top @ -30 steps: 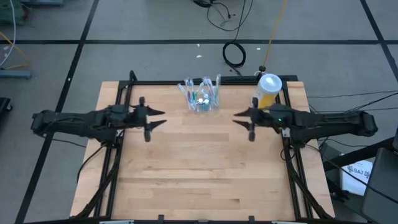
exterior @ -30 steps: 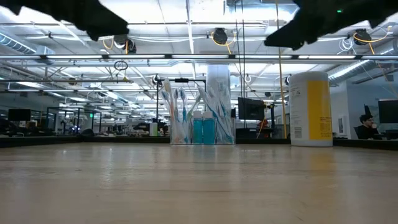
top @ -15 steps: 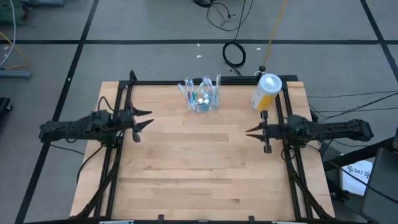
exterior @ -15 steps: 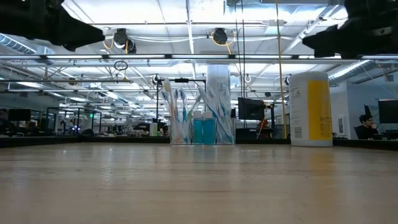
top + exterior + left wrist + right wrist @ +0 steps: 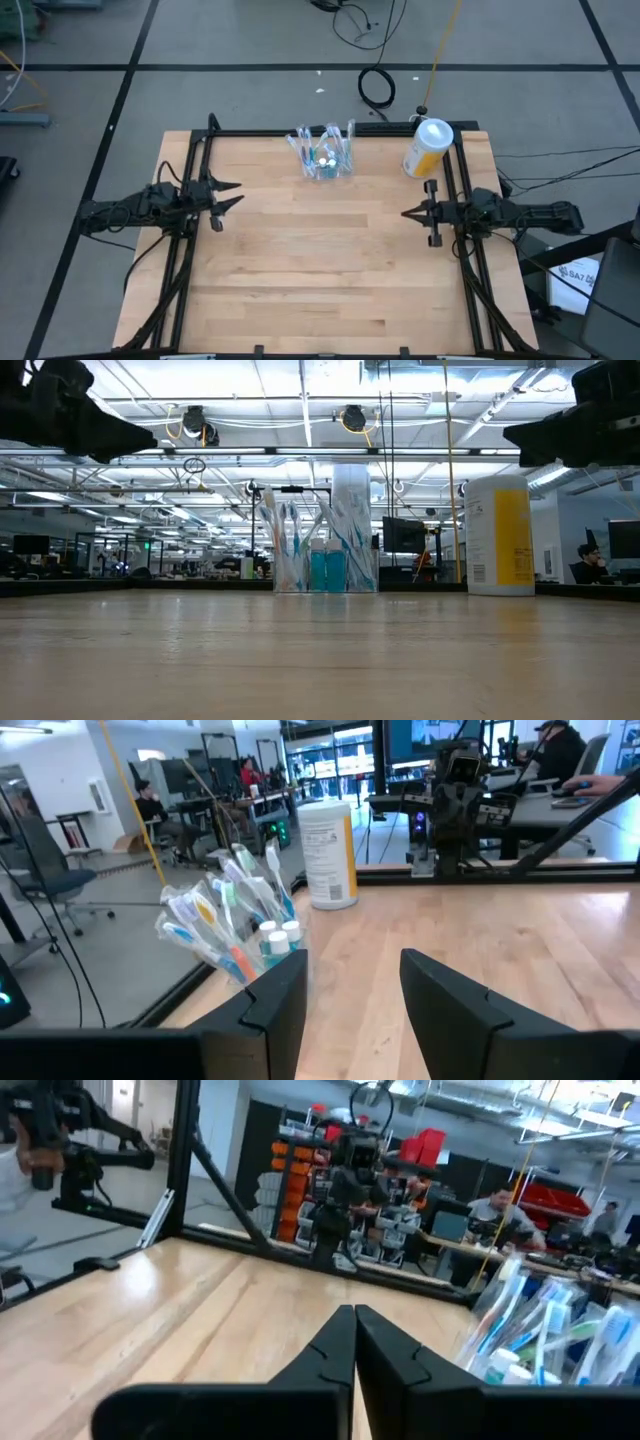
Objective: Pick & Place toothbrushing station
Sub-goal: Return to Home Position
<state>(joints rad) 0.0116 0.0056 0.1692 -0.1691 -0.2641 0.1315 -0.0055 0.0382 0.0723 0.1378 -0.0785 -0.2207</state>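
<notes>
The toothbrushing station (image 5: 324,153) is a clear plastic holder full of toothbrushes, with small tubes inside. It stands on its base on the wooden table (image 5: 320,260) near the far edge, also seen in the low view (image 5: 322,540) and both wrist views (image 5: 240,925) (image 5: 560,1340). My left gripper (image 5: 228,194) hangs open above the table's left edge, pointing level toward the right. My right gripper (image 5: 408,213) hangs shut above the right edge, pointing toward the left. Neither is near the station.
A yellow canister with a white lid (image 5: 428,147) stands at the far right corner, right of the station. Black frame rails (image 5: 192,170) run along the table's left, right and far sides. People sit in the room beyond the table.
Both grippers have drawn back from the table's middle toward their own side edges and sunk lower. My right gripper has shut with nothing between its fingers. The station has not moved.
</notes>
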